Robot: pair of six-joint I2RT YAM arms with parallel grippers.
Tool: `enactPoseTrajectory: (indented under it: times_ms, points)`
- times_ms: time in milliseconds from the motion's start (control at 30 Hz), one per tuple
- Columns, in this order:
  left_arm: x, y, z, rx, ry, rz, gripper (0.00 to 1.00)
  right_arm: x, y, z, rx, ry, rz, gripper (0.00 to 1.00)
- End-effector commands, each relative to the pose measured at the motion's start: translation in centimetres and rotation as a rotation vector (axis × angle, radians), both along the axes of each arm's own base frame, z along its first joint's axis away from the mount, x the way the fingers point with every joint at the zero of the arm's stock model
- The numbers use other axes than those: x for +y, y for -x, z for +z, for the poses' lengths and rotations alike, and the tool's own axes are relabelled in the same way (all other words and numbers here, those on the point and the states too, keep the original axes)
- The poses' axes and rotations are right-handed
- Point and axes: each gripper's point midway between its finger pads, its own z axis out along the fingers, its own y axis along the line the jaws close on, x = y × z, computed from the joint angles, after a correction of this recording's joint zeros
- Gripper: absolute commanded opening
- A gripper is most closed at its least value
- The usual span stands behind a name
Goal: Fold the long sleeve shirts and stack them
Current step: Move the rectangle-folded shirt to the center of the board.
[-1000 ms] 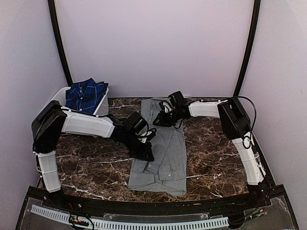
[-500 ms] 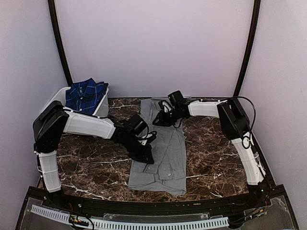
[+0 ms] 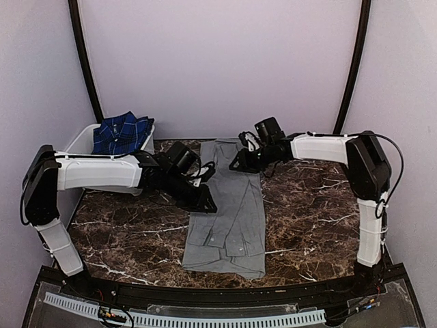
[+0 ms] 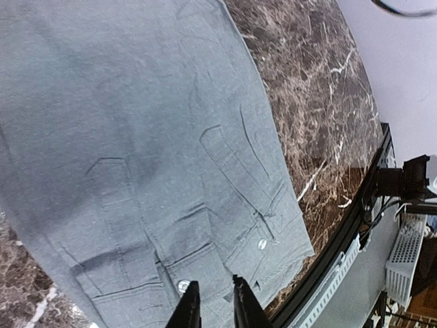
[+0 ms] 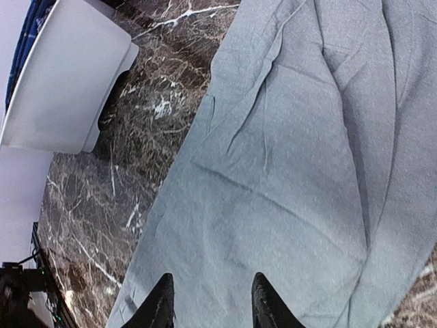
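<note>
A grey long sleeve shirt [image 3: 232, 219] lies folded into a long narrow strip down the middle of the marble table [image 3: 307, 219]. Its cuffs with pale buttons [image 4: 262, 244] are at the near end. The plaid shirt [image 3: 121, 133] sits bunched in the white tub [image 3: 80, 137] at the back left. My left gripper [image 3: 207, 203] hovers at the grey shirt's left edge. In the left wrist view, the left gripper [image 4: 213, 311] has its fingers a narrow gap apart, holding nothing. My right gripper [image 3: 237, 164] hangs over the shirt's far end. The right wrist view shows it [image 5: 213, 304] open above flat grey cloth [image 5: 293, 171].
The white tub [image 5: 68, 75] stands just left of the shirt's far end. A black frame rail [image 4: 348, 239] runs along the table's near edge, close to the shirt's cuffs. Bare marble lies on both sides of the shirt.
Both arms have risen and pulled back from the grey shirt. The left gripper moved toward the back, the right gripper slightly right. Both sets of fingers have spread a little.
</note>
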Motion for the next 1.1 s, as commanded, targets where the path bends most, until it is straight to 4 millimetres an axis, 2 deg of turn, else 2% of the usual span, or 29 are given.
enactPoseTrajectory:
  times_ms: [0, 100, 133, 300, 500, 633, 1067]
  points:
    - [3.9, -1.0, -0.4, -0.003, -0.063, 0.131, 0.18, -2.4, 1.8, 0.9, -0.040, 0.010, -0.042, 0.36]
    - [5.3, -1.2, -1.0, 0.008, -0.064, 0.171, 0.18, -3.7, 3.8, 0.7, -0.024, 0.010, -0.054, 0.36]
    - [5.5, -1.0, -1.3, 0.017, -0.066, 0.175, 0.18, -4.3, 4.7, 0.0, -0.006, 0.018, -0.059, 0.36]
    - [5.4, -0.7, -1.6, 0.043, -0.038, 0.163, 0.19, -5.9, 6.8, -1.4, 0.024, 0.041, -0.083, 0.36]
    - [6.3, -0.2, -3.2, 0.072, -0.079, 0.183, 0.22, -6.3, 8.4, -1.9, 0.054, 0.033, -0.075, 0.35]
    - [6.9, 1.2, -4.7, 0.116, -0.097, 0.173, 0.25, -6.5, 9.8, -2.5, 0.072, 0.054, -0.058, 0.35]
    - [6.1, 3.7, -7.3, 0.173, -0.150, 0.127, 0.37, -6.9, 12.9, -3.4, 0.102, 0.094, -0.030, 0.36]
